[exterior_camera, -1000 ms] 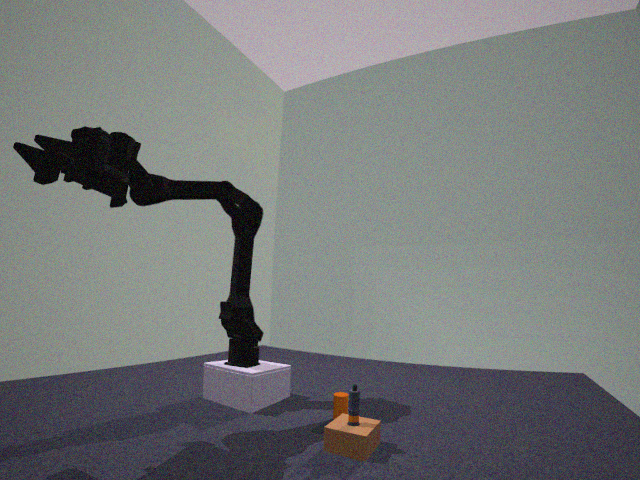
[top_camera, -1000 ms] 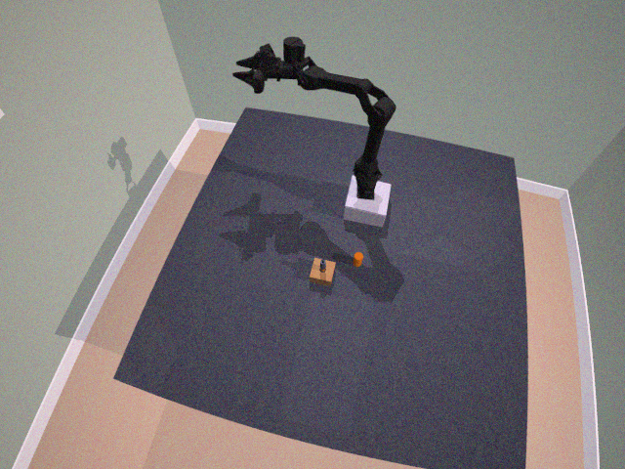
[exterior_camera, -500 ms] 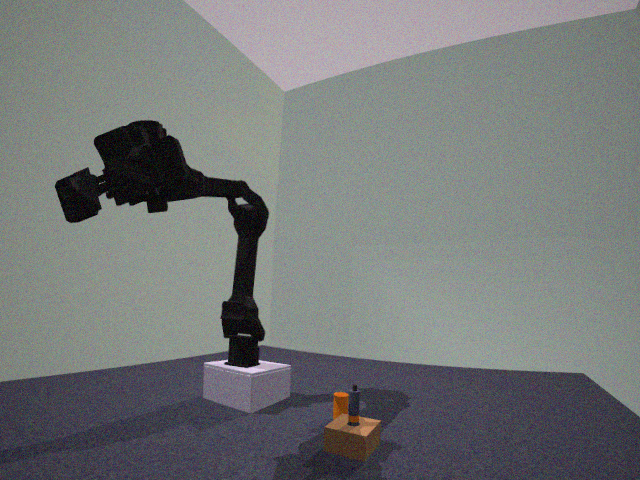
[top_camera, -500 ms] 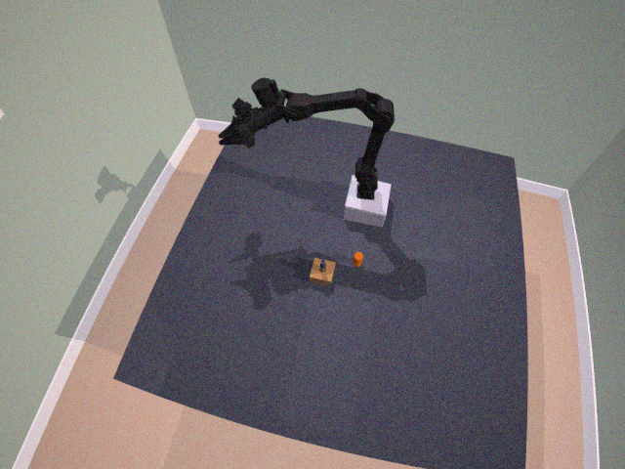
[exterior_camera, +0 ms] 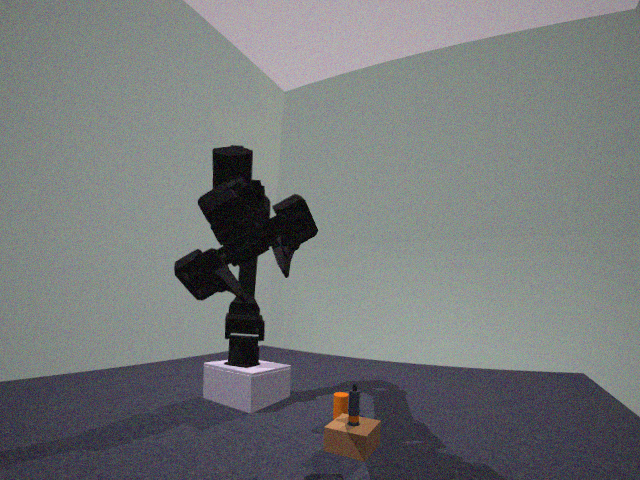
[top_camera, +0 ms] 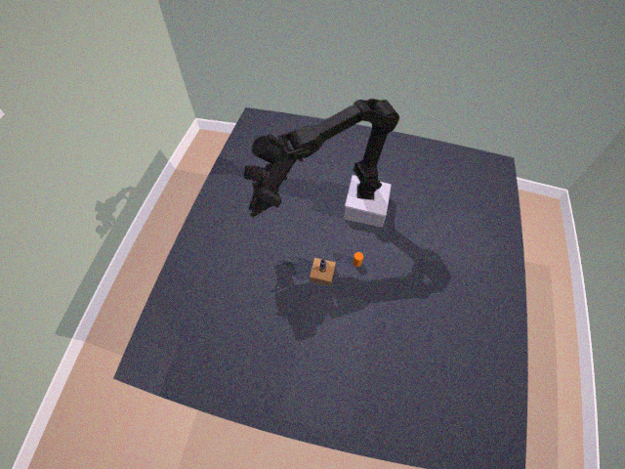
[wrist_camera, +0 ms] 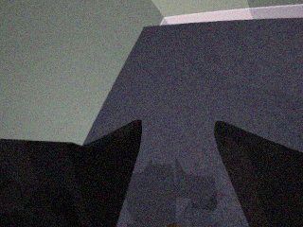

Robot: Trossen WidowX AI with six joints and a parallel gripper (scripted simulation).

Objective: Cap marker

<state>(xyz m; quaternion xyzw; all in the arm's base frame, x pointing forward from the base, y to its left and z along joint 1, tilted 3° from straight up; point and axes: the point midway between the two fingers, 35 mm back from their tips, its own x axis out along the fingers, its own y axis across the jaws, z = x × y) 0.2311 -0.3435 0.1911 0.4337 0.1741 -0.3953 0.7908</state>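
Note:
The dark marker (top_camera: 322, 264) (exterior_camera: 354, 404) stands upright in the tan holder block (top_camera: 320, 277) (exterior_camera: 338, 438), with an orange band low on it and its dark tip bare. The orange cap (top_camera: 358, 259) (exterior_camera: 339, 405) stands upright on the table, apart from the block, between it and the arm's base side. My gripper (exterior_camera: 268, 288) (wrist_camera: 177, 126) is open, with nothing between its fingers. It hangs high above the table, well away from both marker and cap. A small orange-brown bit shows at the bottom edge of the wrist view; I cannot tell what it is.
The arm rises from a white base block (top_camera: 364, 214) (exterior_camera: 226, 384) behind the cap and holder. The dark table top (top_camera: 403, 363) (wrist_camera: 189, 71) carries the arm's shadow around the holder. Pale green walls stand beyond the table.

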